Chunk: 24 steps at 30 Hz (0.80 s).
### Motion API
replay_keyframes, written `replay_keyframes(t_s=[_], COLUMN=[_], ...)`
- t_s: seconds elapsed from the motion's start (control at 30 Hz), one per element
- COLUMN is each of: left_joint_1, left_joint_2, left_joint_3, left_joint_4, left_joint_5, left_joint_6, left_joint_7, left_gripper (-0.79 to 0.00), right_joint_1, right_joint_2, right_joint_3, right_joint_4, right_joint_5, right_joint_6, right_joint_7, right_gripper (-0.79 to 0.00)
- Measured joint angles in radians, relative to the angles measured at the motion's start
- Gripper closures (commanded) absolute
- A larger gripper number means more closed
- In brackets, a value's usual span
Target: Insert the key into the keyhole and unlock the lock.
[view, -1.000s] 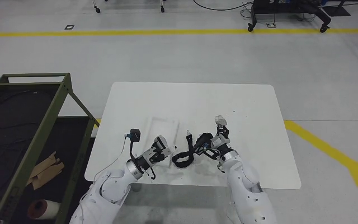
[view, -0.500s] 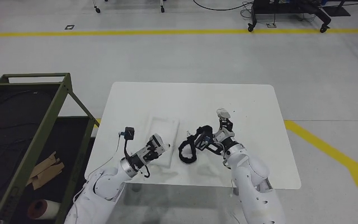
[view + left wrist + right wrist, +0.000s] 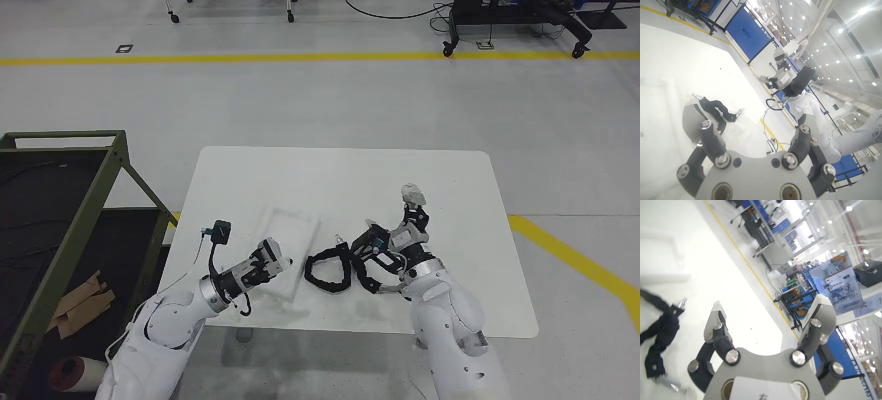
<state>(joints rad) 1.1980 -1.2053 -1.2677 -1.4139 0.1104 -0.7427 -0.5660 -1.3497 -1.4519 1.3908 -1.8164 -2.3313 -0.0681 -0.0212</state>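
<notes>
**Top view, read left to right.** At far left, left gripper [image 3: 275, 252]: spread wide, holding nothing, poised over the near left part of the white tray [image 3: 292, 222]. Contact with the tray not determinable.

Just right of the tray, on the bare white table [image 3: 450, 180], black cable lock [image 3: 326, 272]: lying in a loose loop, free of both tools, with one bright metal end pointing toward the far side. In the right wrist view, a second metal piece at the loop's other end. Whether that is the key or the lock's barrel cannot be told. No separate key made out anywhere.

Right of the lock, right gripper [image 3: 769, 306]: opened wide and empty, raised off the table, near the loop but not touching it.

**Step in hand (judgement):** both open grippers drawing back from the lock, with nothing gripped and no insertion under way. Keyhole not exposed to any camera, but the lock's two metal ends lie apart, so unlocking apparently achieved.

**Next move (judgement):**
- Calls for drawing both grippers clear of the lock.
</notes>
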Motion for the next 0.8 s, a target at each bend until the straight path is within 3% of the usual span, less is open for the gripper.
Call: replay_keyframes(t_s=[0.17,0.3,0.8], left_joint_1=[0.008,0.012,0.011], left_joint_2=[0.021,0.034,0.035], left_joint_3=[-0.079,-0.125,-0.127], left_joint_4=[-0.031,-0.048,-0.049], left_joint_5=[-0.07,-0.104,-0.106], left_joint_6=[-0.029,-0.034,-0.032], left_joint_7=[-0.055,-0.093,-0.095], left_gripper=[-0.785,-0.784,-0.785], right_joint_1=[0.03,0.014,0.014], right_joint_2=[-0.031,-0.048,-0.047], right_joint_3=[-0.039,-0.085,-0.084], right_joint_4=[0.094,0.13,0.129], right_joint_5=[0.158,0.315,0.299], right_joint_6=[0.493,0.728,0.724], right_joint_7=[-0.102,-0.18,-0.173], right_gripper=[-0.785,-0.785,-0.785])
